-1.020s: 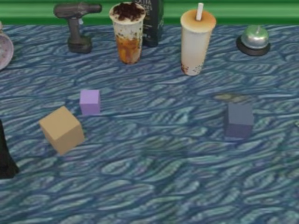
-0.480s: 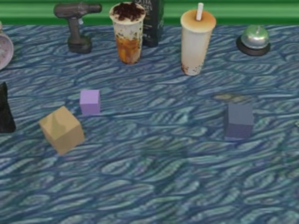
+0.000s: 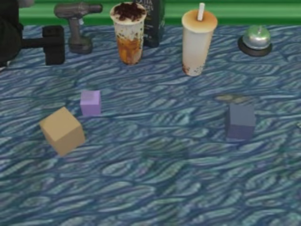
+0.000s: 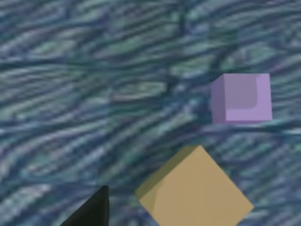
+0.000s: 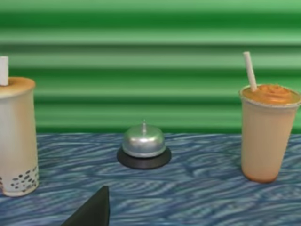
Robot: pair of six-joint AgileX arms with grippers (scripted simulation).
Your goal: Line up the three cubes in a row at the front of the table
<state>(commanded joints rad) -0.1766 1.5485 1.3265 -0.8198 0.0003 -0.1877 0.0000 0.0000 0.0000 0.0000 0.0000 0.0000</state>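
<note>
The tan cube (image 3: 62, 130) and light-purple cube (image 3: 90, 102) are sitting close together on the worktop (image 3: 155, 183), apart, both below the left gripper (image 3: 54, 44), which is hovering at the far left edge beside a drill (image 3: 77, 24); whether it is open, I cannot tell. The slate cube (image 3: 241, 121) is resting well off to its right. The right gripper is lying outside the top view, its wrist camera facing a bell (image 5: 144, 146).
</note>
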